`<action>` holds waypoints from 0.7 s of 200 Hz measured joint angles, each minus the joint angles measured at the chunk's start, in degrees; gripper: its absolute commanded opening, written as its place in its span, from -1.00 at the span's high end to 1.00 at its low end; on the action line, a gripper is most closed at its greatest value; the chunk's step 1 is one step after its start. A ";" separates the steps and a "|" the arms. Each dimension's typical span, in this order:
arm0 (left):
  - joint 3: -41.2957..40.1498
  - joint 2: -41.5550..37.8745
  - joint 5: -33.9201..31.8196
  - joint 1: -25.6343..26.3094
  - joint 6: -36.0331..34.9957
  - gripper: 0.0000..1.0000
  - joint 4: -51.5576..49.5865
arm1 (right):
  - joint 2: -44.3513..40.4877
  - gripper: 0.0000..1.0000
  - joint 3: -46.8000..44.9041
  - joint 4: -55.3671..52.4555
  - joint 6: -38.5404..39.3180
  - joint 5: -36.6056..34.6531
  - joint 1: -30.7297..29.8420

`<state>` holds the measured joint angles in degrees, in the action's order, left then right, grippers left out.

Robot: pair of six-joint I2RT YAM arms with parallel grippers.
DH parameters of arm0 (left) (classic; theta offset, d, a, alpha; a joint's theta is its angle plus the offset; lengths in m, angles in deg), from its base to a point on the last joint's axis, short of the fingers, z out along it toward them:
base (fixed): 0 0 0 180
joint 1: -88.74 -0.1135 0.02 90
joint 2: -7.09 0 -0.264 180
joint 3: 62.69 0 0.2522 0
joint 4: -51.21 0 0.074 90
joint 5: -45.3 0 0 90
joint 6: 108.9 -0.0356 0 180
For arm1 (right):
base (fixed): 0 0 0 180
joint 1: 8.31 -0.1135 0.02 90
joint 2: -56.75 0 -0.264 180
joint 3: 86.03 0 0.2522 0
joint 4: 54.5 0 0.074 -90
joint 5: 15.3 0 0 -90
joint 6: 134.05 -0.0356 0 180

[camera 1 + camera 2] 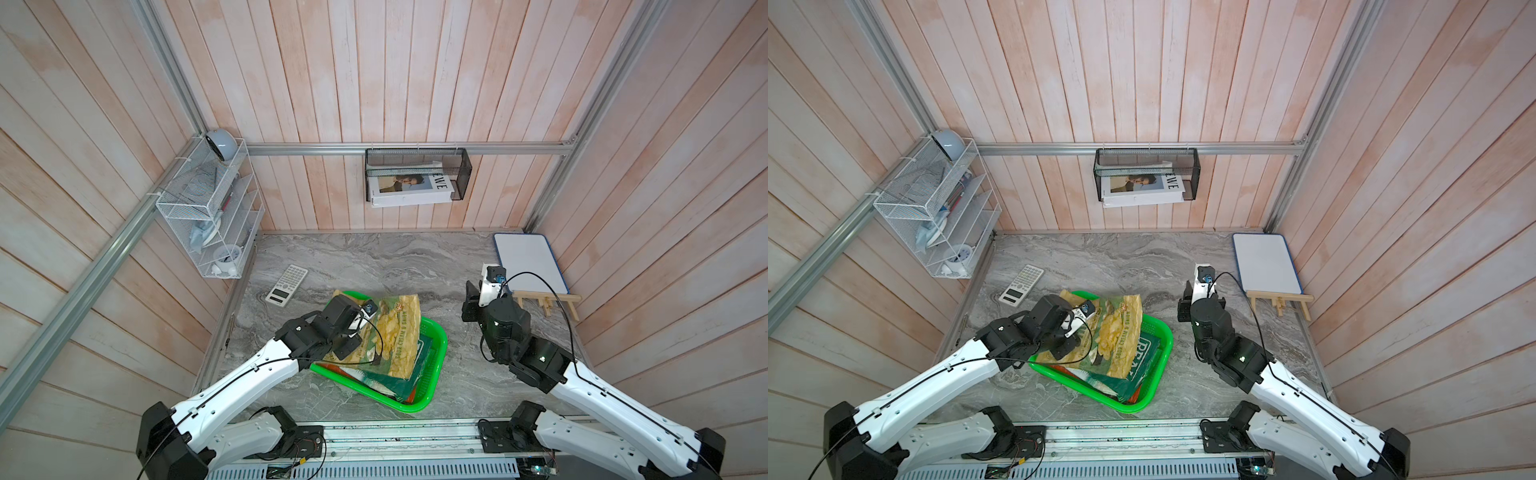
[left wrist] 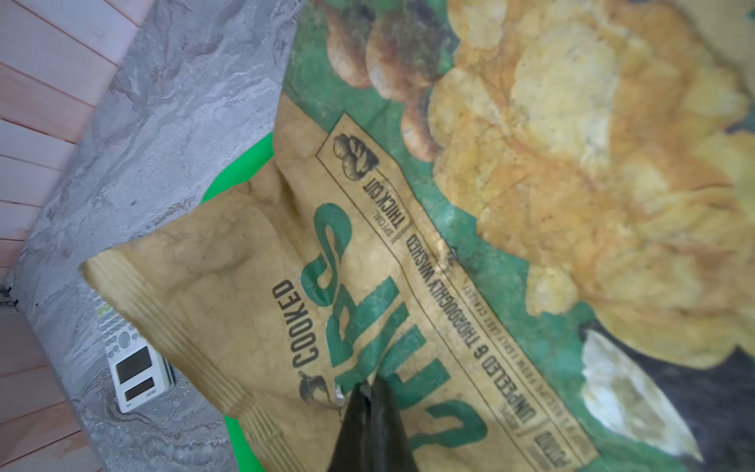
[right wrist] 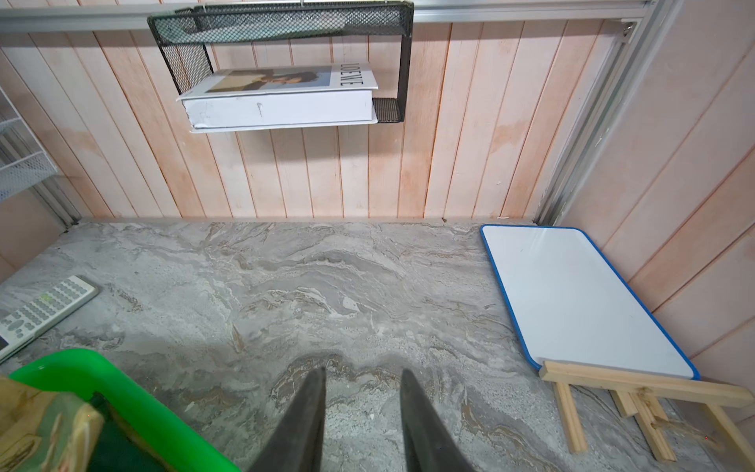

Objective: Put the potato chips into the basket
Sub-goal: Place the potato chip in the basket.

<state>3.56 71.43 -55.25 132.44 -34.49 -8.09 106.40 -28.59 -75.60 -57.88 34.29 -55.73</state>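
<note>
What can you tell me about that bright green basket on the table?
The basket is bright green plastic, rectangular with rounded corners, a thick rim and slotted walls. It sits flat on the grey marbled tabletop, turned diagonally between the two arms. Stacked snack bags fill it and overhang its far rim. The left gripper, shut, seems to pinch the tan CHIPS bag in the pile, not the basket itself.

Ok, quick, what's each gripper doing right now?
Left gripper: closed, pinching the tan crinkly "CHIPS" snack bag over the bright green plastic basket.
Right gripper: open, holding nothing.
</note>
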 measured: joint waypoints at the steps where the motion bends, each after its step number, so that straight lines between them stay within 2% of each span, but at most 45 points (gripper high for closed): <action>1: -0.09 0.09 -0.02 0.04 -0.07 1.00 0.15 | 0.07 0.31 0.00 0.00 -0.02 0.02 0.00; 20: -0.87 1.62 -0.72 0.76 -0.70 1.00 2.34 | 1.07 0.31 -0.02 -0.42 -1.07 0.87 0.00; 33: -0.87 2.95 -1.84 1.14 -1.11 0.79 4.24 | 1.33 0.31 -0.07 -0.39 -1.84 1.42 0.00; 36: -0.87 3.21 -2.03 1.20 -1.14 0.65 4.63 | 1.38 0.31 -0.07 -0.39 -2.12 1.55 0.00; 41: -0.87 3.80 -2.47 1.29 -1.46 0.32 5.29 | 1.53 0.31 -0.07 -0.39 -2.51 1.73 0.00; 49: -0.81 4.68 -3.21 1.36 -1.60 0.05 6.14 | 1.84 0.30 -0.07 -0.39 -2.99 1.99 0.00; 60: -0.66 5.53 -3.52 1.38 -1.95 -0.56 6.86 | 2.47 0.30 -0.07 -0.48 -3.61 2.45 0.02; 64: -0.63 5.68 -3.61 1.38 -1.99 -0.66 7.02 | 2.75 0.29 -0.07 -0.48 -3.80 2.64 0.02; 101: -0.35 5.09 -4.81 1.38 -1.62 -0.70 8.31 | 3.52 0.28 -0.04 -1.99 -5.03 3.91 0.11; 140: -0.37 3.61 -4.83 1.38 2.62 -0.72 9.81 | 4.02 0.28 -0.04 -1.92 -5.81 5.44 0.39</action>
<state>3.19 75.04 -60.08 133.82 -31.87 1.72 110.42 -28.63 -77.52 -63.69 39.74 -55.34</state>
